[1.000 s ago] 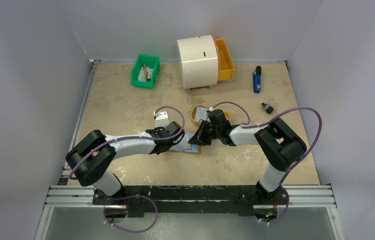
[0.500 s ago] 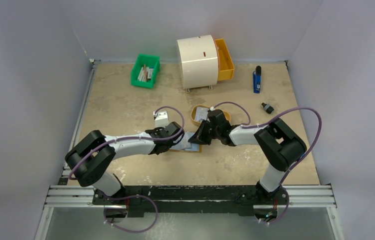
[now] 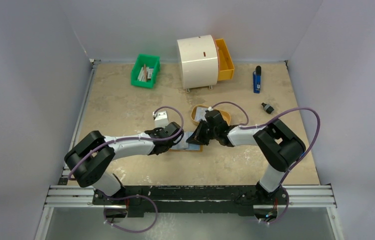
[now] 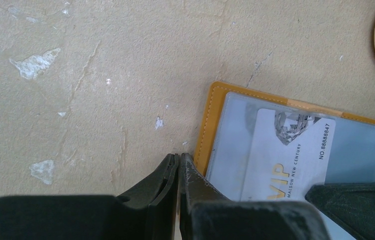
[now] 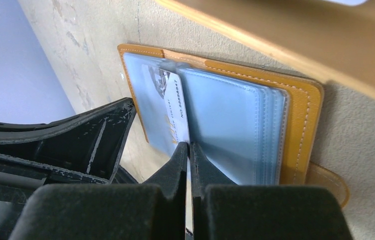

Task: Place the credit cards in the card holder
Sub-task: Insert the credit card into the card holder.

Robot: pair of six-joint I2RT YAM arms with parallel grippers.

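The card holder [image 5: 295, 110] lies open on the table, orange-tan outside with pale blue sleeves; it also shows in the left wrist view [image 4: 215, 125] and the top view [image 3: 198, 147]. A white credit card [image 4: 285, 155] printed "VIP" sits partly inside a clear sleeve. My right gripper [image 5: 189, 147] is shut on that card's [image 5: 175, 107] near edge. My left gripper [image 4: 179, 159] is shut, and its tips rest at the holder's left edge. In the top view both grippers, left [image 3: 177, 139] and right [image 3: 194, 138], meet over the holder. Another card [image 3: 201, 114] lies in the oval tray.
The oval orange tray [image 3: 195, 119] sits just behind the holder, close to my right wrist. A green bin [image 3: 145, 71], a white drum [image 3: 197, 61] with an orange drawer [image 3: 224, 60], a blue object [image 3: 257, 80] and a small black object [image 3: 267, 107] stand farther back.
My right gripper has shifted slightly left and back with the card, toward the left gripper. The left arm has barely moved.
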